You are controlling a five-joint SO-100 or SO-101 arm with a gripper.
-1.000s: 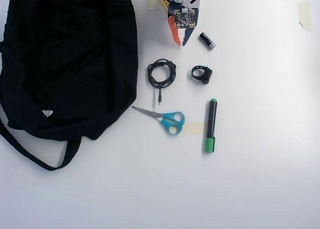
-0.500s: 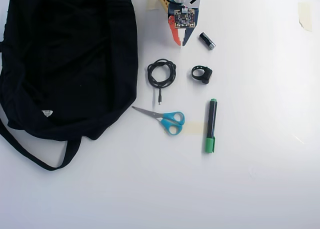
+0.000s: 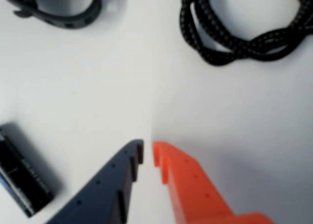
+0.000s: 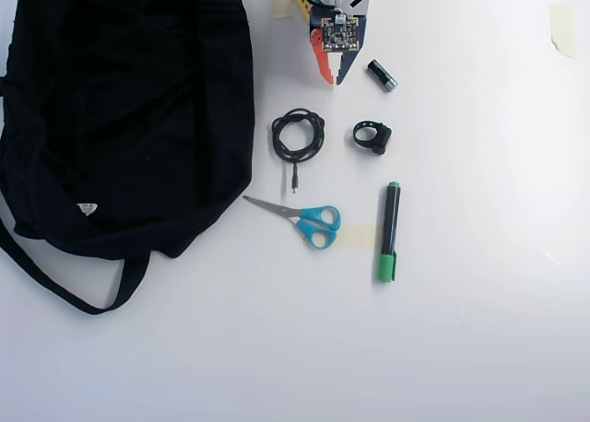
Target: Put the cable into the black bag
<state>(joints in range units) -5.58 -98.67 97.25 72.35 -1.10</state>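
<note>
While the thin black braided cable (image 4: 298, 134) lies coiled on the white table (image 4: 479, 348) just above centre in the overhead view, its short plug end trails down toward the frame's bottom; nothing touches it. In the wrist view the coil (image 3: 244, 31) fills the upper right.

Large soft black fabric bag (image 4: 120, 118) takes the whole upper left of the overhead frame, just beside the coil, strap looping to the lower left, small white tag near its lower edge.

Gripper (image 4: 334, 76), one orange finger and one dark blue, sits at top centre, above and slightly right of the coil, well clear of it. Jaws nearly closed, only a narrow slit between the tips in the wrist view (image 3: 147, 153), holding nothing.

Others: chunky black plastic ring (image 4: 371, 136) right of the coil; small black cylinder with a silver end (image 4: 383, 76) right of the gripper; blue-handled scissors (image 4: 304, 218) below the coil; green-and-black marker (image 4: 389, 230) lower right of it.

Step in hand, judged: reach for the cable. Jaws need opening wide first, then descent over one side of the coil where strands bunch, so several loops are caught. Avoid the ring. Lift high to clear the bag's rim before release.

No readable writing; the tag is too small.
</note>
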